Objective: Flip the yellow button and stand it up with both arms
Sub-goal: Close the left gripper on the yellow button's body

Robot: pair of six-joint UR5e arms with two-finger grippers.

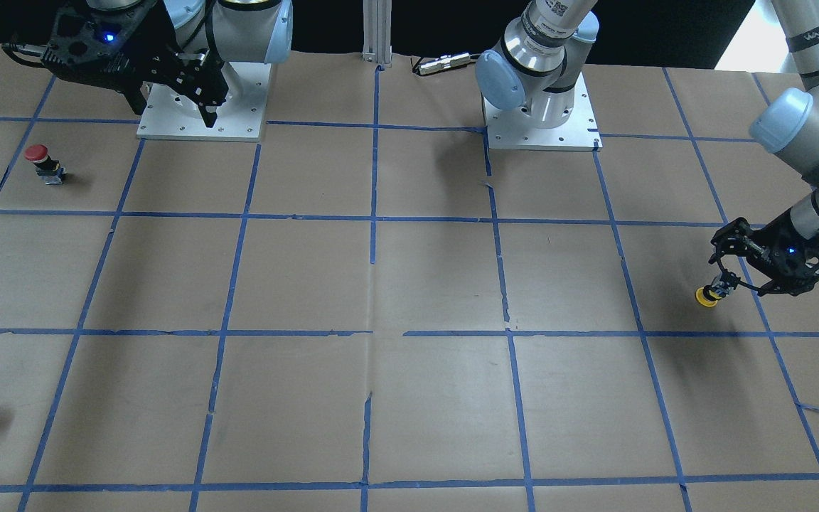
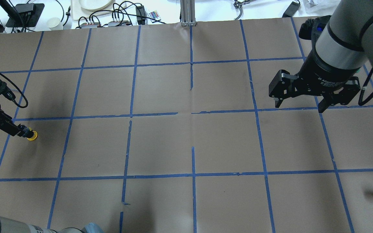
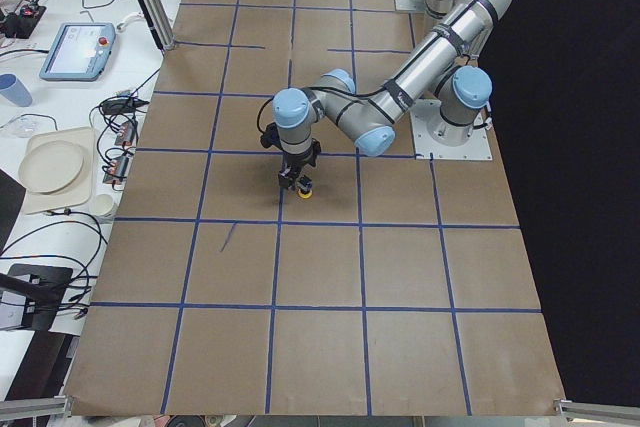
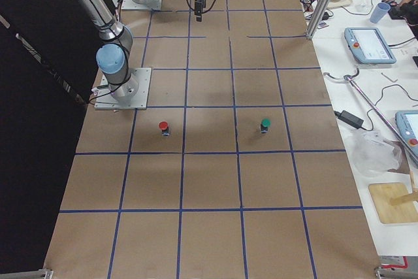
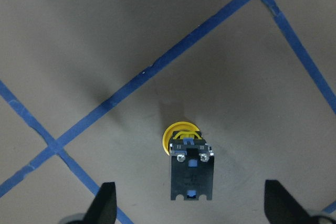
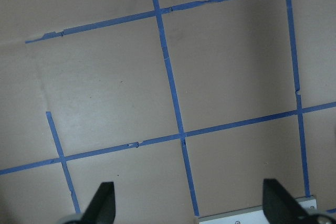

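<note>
In the front-facing view the button lay on the table at the robot's left side. Its body was turned toward the left gripper and its cap away from it. The right gripper hung near its own base, well apart, so the left one was clearly nearer.

In the overhead view the long axis of the button ran in line with the left gripper, cap at the far end. The right gripper was spread and held nothing.

In the left side view the button sat under the near arm's tool.

In the left wrist view the fingers stood wide apart, one on each side of the body, touching neither side. The tool was released. The cap lay near a tape line.

The right wrist view showed only paper, tape and the corner of a robot's base plate.

We judged the closing must go across the body.
</note>
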